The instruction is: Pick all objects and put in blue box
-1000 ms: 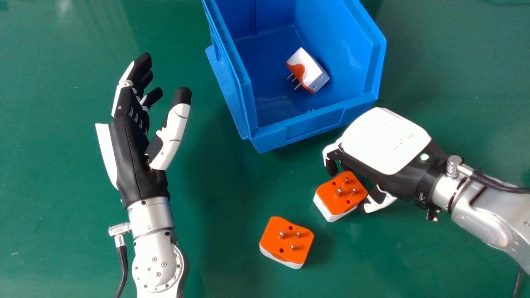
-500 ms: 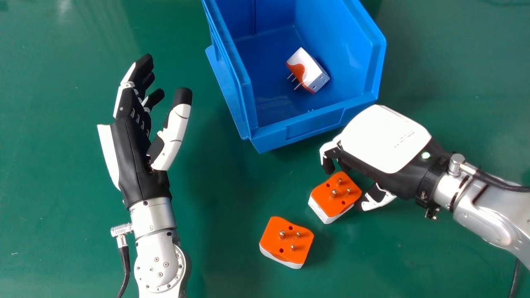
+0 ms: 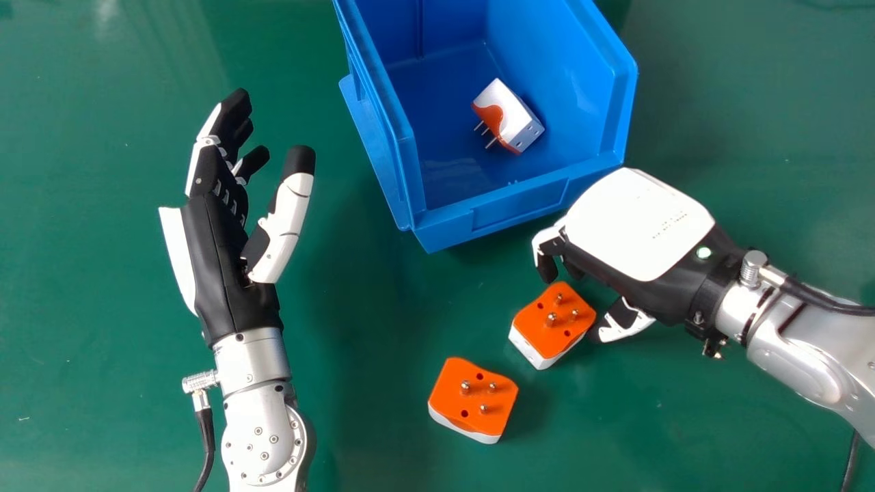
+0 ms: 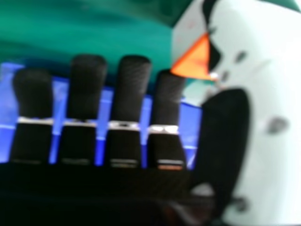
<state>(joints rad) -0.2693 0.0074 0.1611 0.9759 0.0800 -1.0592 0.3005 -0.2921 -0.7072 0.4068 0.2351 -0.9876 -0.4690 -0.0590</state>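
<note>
The blue box holds a white and orange plug adapter. Below its front wall, my right hand is palm down and partly closed, with a second adapter beside its thumb tip and just below its bent fingertips; it stands pins up on the table. A third adapter rests farther down and left, also pins up. My left hand is open, left of the box. In the right hand view, an orange corner of an adapter shows between the right hand's fingers and thumb.
The green table lies under everything. The box's raised side walls and lower front wall stand just beyond my right hand. A black cable runs along each forearm.
The adapter by my right hand has shifted slightly left and turned a little. My right hand has risen slightly in the head view, while the left has barely moved.
</note>
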